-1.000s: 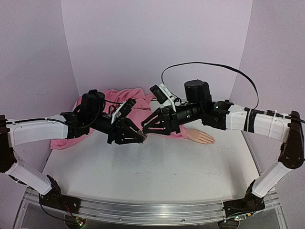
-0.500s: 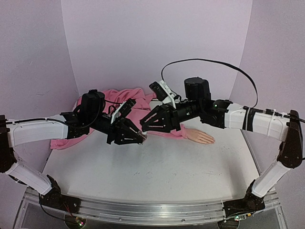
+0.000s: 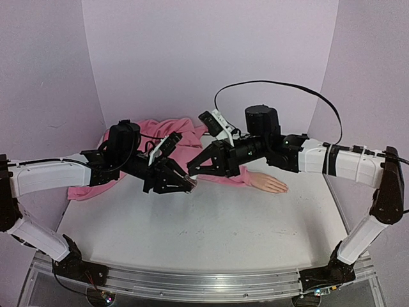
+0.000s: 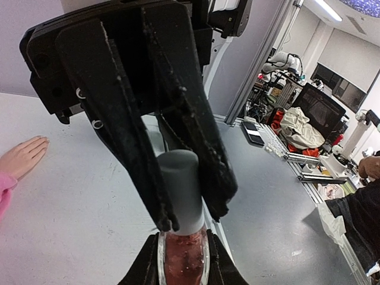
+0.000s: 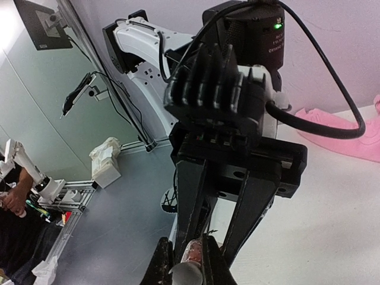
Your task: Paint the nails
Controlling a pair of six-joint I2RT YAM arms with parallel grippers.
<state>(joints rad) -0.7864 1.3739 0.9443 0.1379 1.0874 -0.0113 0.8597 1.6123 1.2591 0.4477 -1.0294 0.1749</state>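
Observation:
The small nail-polish bottle (image 4: 183,258), clear glass with reddish polish and a pale grey cap (image 4: 178,184), is held in the air between both grippers. My left gripper (image 3: 189,184) is shut on the glass body, with its fingers at the bottom of the left wrist view (image 4: 183,270). My right gripper (image 3: 194,171) is shut on the cap, as the right wrist view (image 5: 187,267) shows. The peach mannequin hand (image 3: 268,183) lies flat on the table to the right, palm down, and also shows in the left wrist view (image 4: 22,155). Its nails are too small to make out.
The pink sleeve (image 3: 176,137) is bunched at the back left of the white table (image 3: 211,224), behind both grippers, and shows in the right wrist view (image 5: 350,133). A black cable (image 3: 281,86) arches over the right arm. Purple walls enclose the table.
My right arm has shifted slightly to the left at the bottle. The left arm, the bottle and the mannequin hand have not visibly moved.

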